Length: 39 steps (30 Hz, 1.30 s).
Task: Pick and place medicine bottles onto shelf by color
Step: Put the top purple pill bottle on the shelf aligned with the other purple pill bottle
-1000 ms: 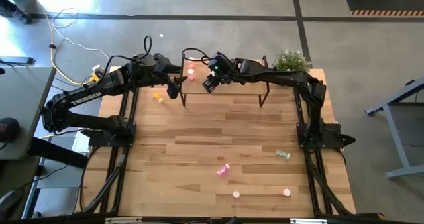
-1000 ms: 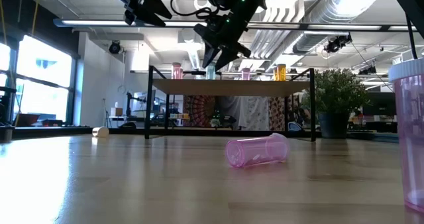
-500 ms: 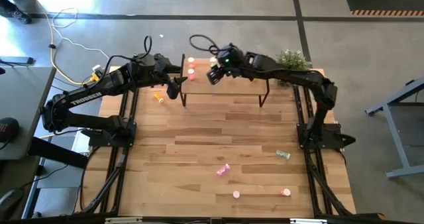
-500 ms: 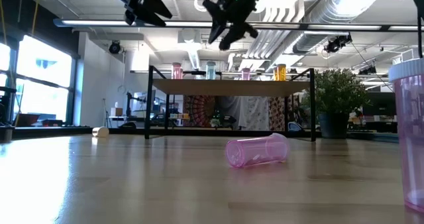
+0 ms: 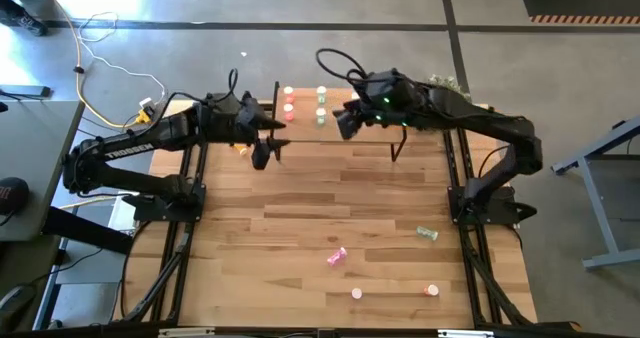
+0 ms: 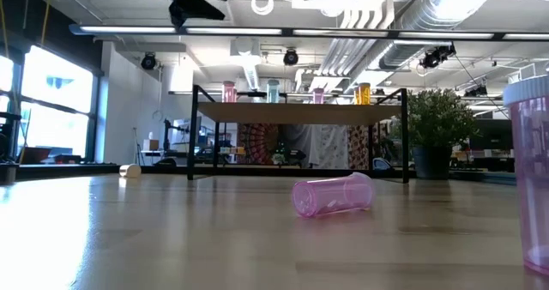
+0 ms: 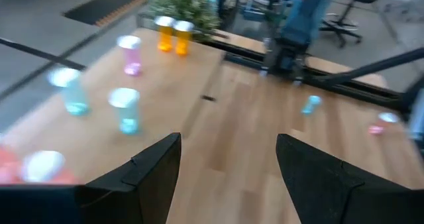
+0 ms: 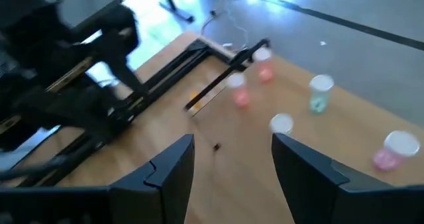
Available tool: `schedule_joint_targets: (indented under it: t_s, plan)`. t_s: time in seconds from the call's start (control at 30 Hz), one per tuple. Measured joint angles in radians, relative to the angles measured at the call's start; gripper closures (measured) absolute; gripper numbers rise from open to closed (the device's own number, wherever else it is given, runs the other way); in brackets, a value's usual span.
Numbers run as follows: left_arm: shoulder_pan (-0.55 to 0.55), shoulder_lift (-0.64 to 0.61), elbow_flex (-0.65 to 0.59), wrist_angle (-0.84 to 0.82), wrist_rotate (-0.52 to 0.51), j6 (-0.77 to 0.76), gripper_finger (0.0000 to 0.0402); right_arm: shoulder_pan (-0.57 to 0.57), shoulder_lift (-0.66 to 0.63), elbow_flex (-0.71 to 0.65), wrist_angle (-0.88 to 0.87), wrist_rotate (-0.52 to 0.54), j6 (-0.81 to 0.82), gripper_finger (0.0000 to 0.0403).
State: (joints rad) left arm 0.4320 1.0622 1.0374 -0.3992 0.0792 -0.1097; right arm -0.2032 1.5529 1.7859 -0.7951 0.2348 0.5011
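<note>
Hovering above the shelf (image 5: 330, 128), both the left gripper (image 5: 262, 156) and right gripper (image 5: 345, 125) are spread and carry nothing. Loose medicine bottles lie toward six o'clock: a pink bottle (image 5: 336, 256) on its side, a green bottle (image 5: 427, 234) at four. They look light, rigid, and slick, likely to roll; gripping mid-body across the cylinder seems safest.

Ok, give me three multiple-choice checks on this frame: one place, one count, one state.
1. The right gripper hangs: A over the shelf; B over the floor; C folded at its base.
2. Orange bottles on the shelf: A none; B two; C five.
3. The pink bottle in the middle of the table is: A upright; B on its side; C held.
Answers: A, the high view shows it above the board; B, the left wrist view shows a pair; B, the low view shows it lying flat.
</note>
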Motion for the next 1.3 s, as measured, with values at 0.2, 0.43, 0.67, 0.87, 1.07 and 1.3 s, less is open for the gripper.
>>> schedule_joint_targets:
  t_s: [0.2,0.43,0.67,0.87,1.07,1.3]
  plan:
    - [-0.156,0.0,-0.02,0.015,-0.099,-0.203,0.0165,0.056,-0.056,0.0,-0.056,0.002,-0.002,0.021]
    - [-0.365,0.015,-0.026,0.114,-0.166,-0.371,0.0165,0.071,-0.1,0.0,-0.185,0.0,-0.003,0.021]
    - [-0.5,0.129,0.078,0.16,-0.246,-0.391,0.0165,0.075,-0.126,0.0,-0.217,-0.002,-0.003,0.021]
    - [-0.559,0.29,0.238,0.008,-0.274,-0.388,0.0165,0.073,-0.157,0.0,-0.203,0.0,0.024,0.021]
    - [-0.627,0.427,0.267,-0.039,-0.327,-0.466,0.0165,0.073,-0.162,0.0,-0.216,0.0,0.087,0.021]
    - [-0.686,0.59,0.267,-0.032,-0.338,-0.49,0.0165,0.073,-0.163,0.0,-0.217,0.001,0.124,0.021]
